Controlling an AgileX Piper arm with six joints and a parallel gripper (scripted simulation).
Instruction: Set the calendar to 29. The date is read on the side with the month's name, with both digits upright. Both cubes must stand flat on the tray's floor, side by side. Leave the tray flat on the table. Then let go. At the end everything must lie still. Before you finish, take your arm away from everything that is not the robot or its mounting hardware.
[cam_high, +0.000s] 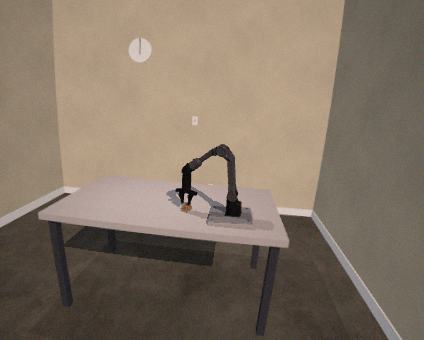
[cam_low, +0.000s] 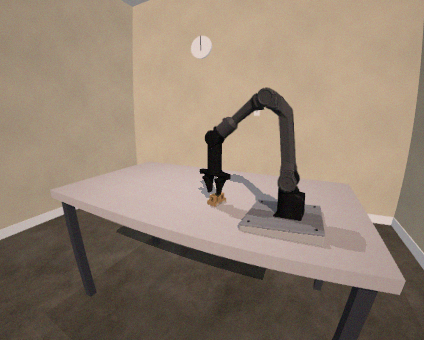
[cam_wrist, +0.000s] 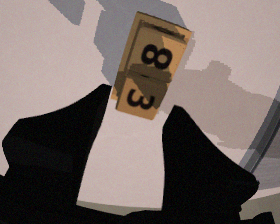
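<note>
The gripper (cam_wrist: 133, 135) hangs partly open above the table (cam_high: 125, 210), holding nothing. Its two black fingers point down, apart from the calendar (cam_wrist: 150, 66) just below and beyond them. The small wooden tray sits on the table left of the arm's base plate (cam_low: 312, 227); its cubes show 8 and 3 on top.

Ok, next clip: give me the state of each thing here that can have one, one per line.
pincer: open, holds nothing, poised above the calendar, fingers pointing down.
calendar tray: flat on the table, apart from the pincer.
cubes: both in the tray side by side, top faces showing 8 and 3; the month side is not legible.
arm: arched over from its base plate.
table: standing, bearing the arm and the tray.
</note>
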